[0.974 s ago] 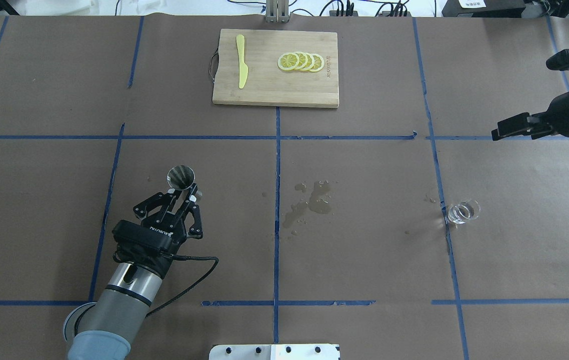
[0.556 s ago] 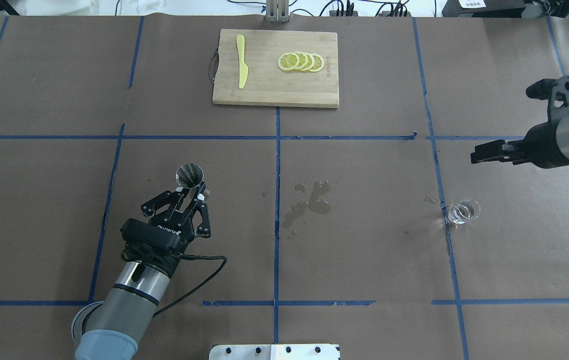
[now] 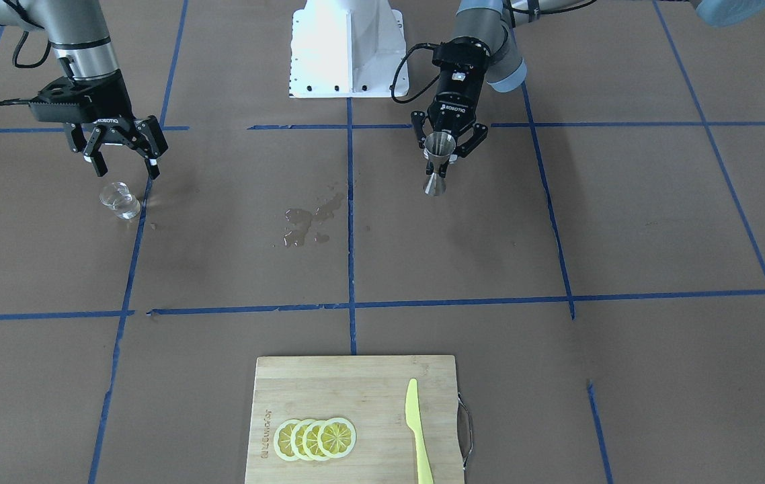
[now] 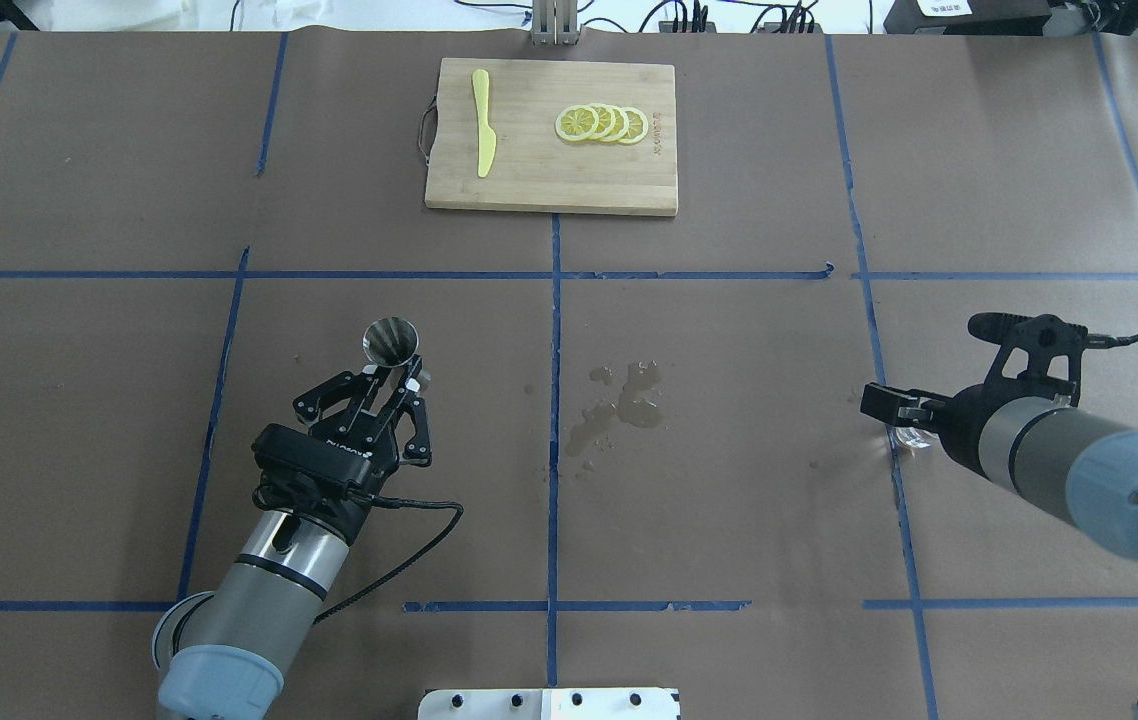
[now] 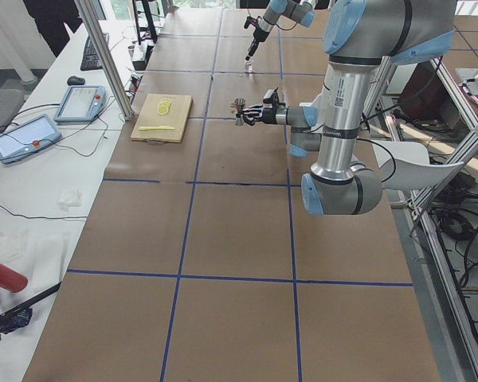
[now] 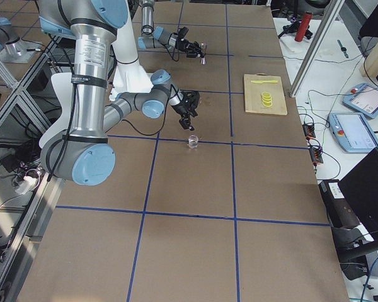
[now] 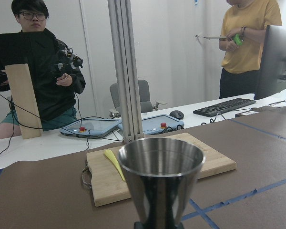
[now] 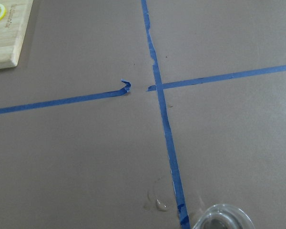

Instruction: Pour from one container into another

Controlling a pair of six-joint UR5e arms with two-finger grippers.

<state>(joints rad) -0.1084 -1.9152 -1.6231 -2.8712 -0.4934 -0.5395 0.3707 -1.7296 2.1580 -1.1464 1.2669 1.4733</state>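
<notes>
Steel jigger (image 3: 437, 167): shiny hourglass cones

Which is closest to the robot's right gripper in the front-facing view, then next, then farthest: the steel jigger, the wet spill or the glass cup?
1. The glass cup, just under the right gripper.
2. The wet spill, mid-table.
3. The steel jigger, right of centre, in the left gripper.

Left claw (image 3: 441, 154) grips jigger (image 3: 435, 183) upright; right claw (image 3: 125, 169) spread above glass cup (image 3: 120, 200).
</notes>
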